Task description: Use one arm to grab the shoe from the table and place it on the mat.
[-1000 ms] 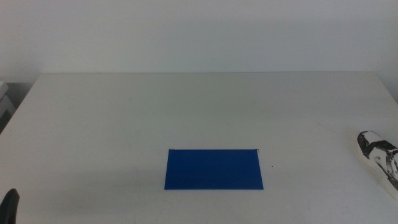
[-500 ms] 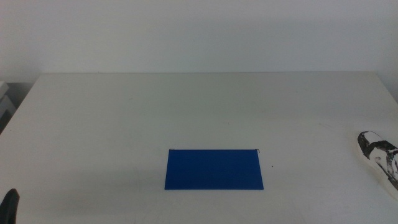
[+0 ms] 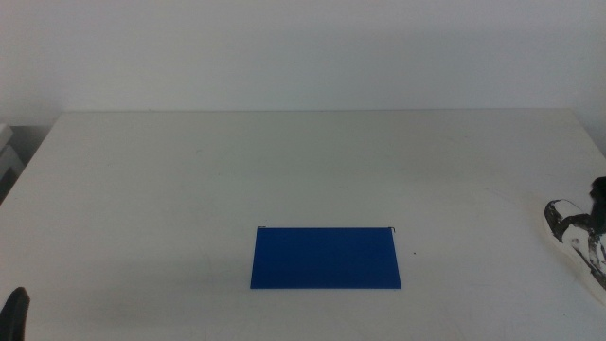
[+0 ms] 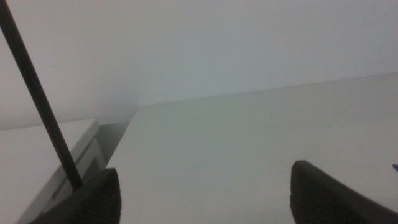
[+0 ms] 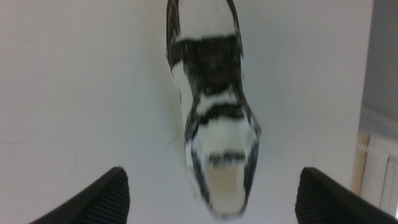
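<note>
The shoe [image 3: 574, 230], white with black mottled patches, lies on the table [image 3: 189, 170] at its far right edge, partly cut off by the picture. The blue mat [image 3: 326, 257] lies flat at the front middle, well left of the shoe. My right gripper [image 3: 598, 193] shows as a small dark tip just above the shoe. In the right wrist view the shoe [image 5: 214, 106] lies lengthwise between the jaws, and the gripper [image 5: 211, 183] is open above its heel end, not touching it. My left gripper [image 3: 14, 313] waits at the front left corner, open and empty [image 4: 205, 199].
A wall rises behind the table's far edge. A thin black cable [image 4: 37, 99] crosses the left wrist view beside a pale box [image 4: 43, 155] off the table's left side. A grey surface [image 5: 382, 62] lies beyond the table's right edge.
My right gripper has come into the middle view at the right edge, just over the shoe. The shoe, the mat and the left gripper have not moved.
</note>
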